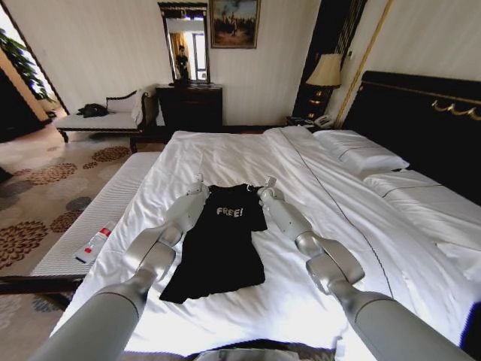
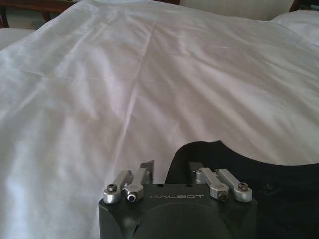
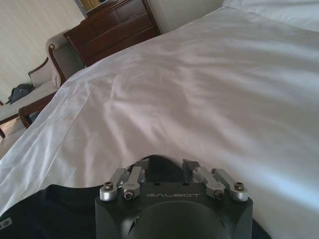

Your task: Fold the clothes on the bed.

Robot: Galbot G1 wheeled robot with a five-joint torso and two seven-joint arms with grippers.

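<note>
Two arms reach out over the bed (image 1: 225,154), one to each top corner of the black T-shirt (image 1: 222,252). It lies flat on the white duvet (image 1: 316,210) near the foot of the bed, its "FREE!" lettering (image 1: 230,212) facing up and its hem toward the robot. The left gripper (image 1: 198,182) sits at the shirt's left shoulder; in the left wrist view its jaws (image 2: 172,172) stand apart, with the edge of the black fabric (image 2: 279,194) lying between and beside them. The right gripper (image 1: 268,183) sits at the right shoulder; in the right wrist view its jaws (image 3: 167,167) are also apart, straddling a small raised fold of the shirt (image 3: 50,211). Whether either gripper touches the cloth, I cannot tell. Off the left side of the bed, a bottle (image 1: 95,243) lies on the pale bench (image 1: 98,218).
</note>
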